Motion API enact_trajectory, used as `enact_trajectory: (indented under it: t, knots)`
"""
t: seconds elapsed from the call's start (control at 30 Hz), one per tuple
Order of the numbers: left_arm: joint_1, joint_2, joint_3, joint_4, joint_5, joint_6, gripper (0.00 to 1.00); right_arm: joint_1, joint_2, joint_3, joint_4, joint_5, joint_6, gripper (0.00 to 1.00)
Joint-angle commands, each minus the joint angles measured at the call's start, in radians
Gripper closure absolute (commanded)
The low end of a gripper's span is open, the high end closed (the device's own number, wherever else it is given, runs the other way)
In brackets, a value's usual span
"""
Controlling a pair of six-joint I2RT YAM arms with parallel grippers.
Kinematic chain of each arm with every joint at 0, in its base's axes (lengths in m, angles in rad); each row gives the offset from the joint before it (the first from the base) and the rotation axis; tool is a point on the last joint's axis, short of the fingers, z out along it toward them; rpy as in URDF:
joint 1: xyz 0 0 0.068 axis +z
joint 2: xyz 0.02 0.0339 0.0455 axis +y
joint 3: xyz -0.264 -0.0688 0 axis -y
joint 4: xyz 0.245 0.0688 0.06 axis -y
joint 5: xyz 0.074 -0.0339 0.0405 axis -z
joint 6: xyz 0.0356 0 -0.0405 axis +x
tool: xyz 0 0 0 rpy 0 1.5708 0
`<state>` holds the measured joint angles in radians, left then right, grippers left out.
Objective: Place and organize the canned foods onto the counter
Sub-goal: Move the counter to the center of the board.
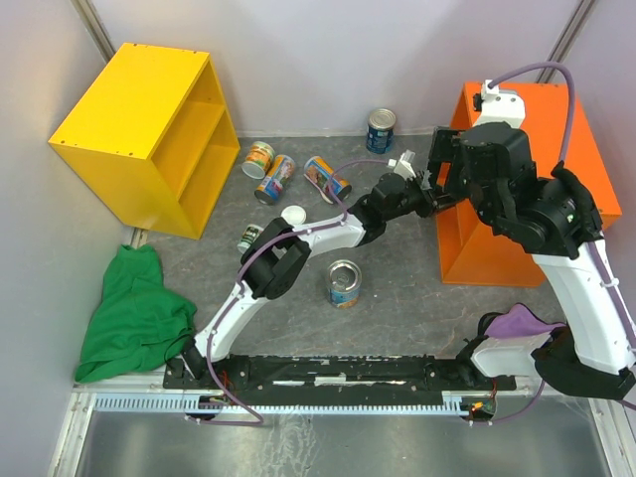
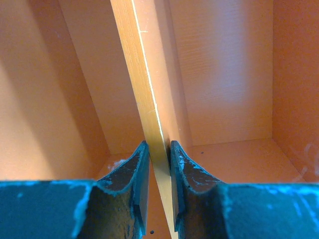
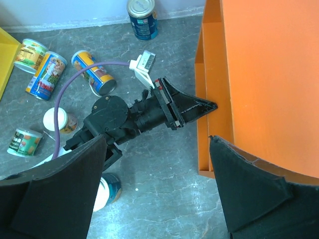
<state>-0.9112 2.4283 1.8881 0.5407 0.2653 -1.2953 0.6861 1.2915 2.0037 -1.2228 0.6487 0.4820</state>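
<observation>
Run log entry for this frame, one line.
left end effector: shut on shelf of orange cabinet | right end effector: open, empty | cans: seven on table

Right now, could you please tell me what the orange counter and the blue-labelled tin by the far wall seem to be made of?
The counter: probably laminated board, matte orange; faint grain inside and a paler shelf edge suggest it. The blue-labelled tin: likely metal, given its shiny silver top; the label looks printed.

Robot lab, grey panel walls, metal frame posts, mounting rail
</observation>
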Motion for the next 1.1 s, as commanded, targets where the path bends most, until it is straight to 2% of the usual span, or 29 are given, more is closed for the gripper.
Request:
enact_trajectory:
  t: [0.0,0.33,0.4,0.47,0.5,0.53,0.57,0.6,0.87,1.07]
  knots:
    - [-0.114,0.02,-0.006,0.004,0.036,-0.053,0.89,-0.002,-0.019,-0.019,0.042,-0.009,0.008,0.08]
    - [-0.14,0.04,0.031,0.006,-0.016,-0.063,0.87,-0.001,-0.04,-0.044,0.038,-0.023,0.013,0.09]
    - [-0.14,0.034,0.027,0.007,-0.015,-0.057,0.84,-0.001,-0.039,-0.05,0.04,-0.031,0.015,0.09]
    - [-0.135,0.012,0.009,-0.004,-0.016,-0.044,0.75,-0.002,-0.037,-0.055,0.046,-0.042,0.015,0.09]
    - [-0.127,-0.006,-0.011,-0.01,-0.018,-0.033,0.6,-0.002,-0.035,-0.055,0.048,-0.048,0.015,0.09]
    - [-0.119,-0.03,-0.04,-0.013,-0.023,-0.02,0.3,-0.002,-0.033,-0.054,0.05,-0.052,0.013,0.09]
    - [-0.112,-0.057,-0.075,-0.014,-0.03,-0.006,0.05,-0.001,-0.031,-0.051,0.052,-0.055,0.01,0.09]
    - [-0.103,-0.091,-0.112,-0.012,-0.037,0.005,0.0,-0.001,-0.028,-0.047,0.055,-0.056,0.007,0.09]
    - [-0.02,-0.385,-0.462,-0.007,-0.107,0.094,0.01,0.001,0.022,-0.037,0.103,-0.093,-0.018,0.08]
    - [0.033,-0.651,-0.689,-0.143,-0.189,0.218,0.01,0.001,0.093,-0.058,0.186,-0.122,-0.022,0.08]
